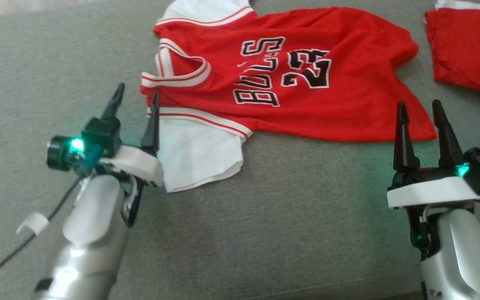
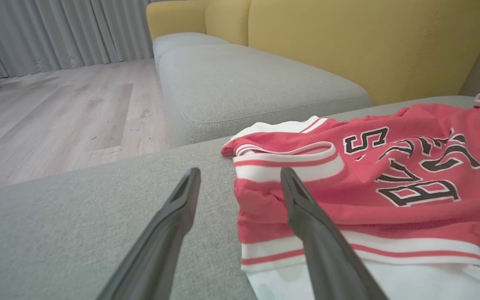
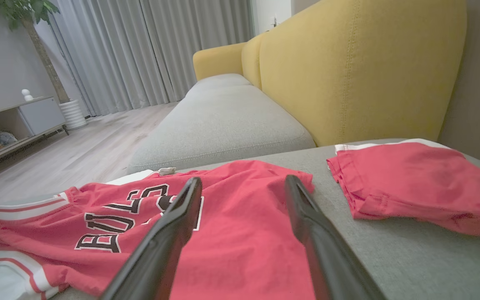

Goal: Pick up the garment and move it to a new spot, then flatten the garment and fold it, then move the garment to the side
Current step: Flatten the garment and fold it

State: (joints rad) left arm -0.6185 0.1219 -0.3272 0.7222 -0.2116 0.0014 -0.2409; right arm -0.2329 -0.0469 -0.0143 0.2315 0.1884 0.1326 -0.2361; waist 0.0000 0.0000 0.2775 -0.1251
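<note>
A red jersey with white sleeves and black "BULLS 23" lettering, the garment [image 1: 281,79] [image 2: 390,183] [image 3: 231,233], lies spread sideways on the grey cushion [image 1: 265,216]. My left gripper [image 1: 136,98] [image 2: 240,177] is open at the jersey's collar end, one finger over the white-trimmed sleeve edge, the other over bare cushion. At the jersey's lower hem corner my right gripper [image 1: 419,110] [image 3: 244,185] stands open, holding nothing.
A second red folded cloth [image 1: 469,50] [image 3: 415,187] lies at the far right of the cushion. Behind are a yellow sofa back [image 3: 356,71], another grey seat [image 2: 240,79], wooden floor [image 2: 56,112] and curtains.
</note>
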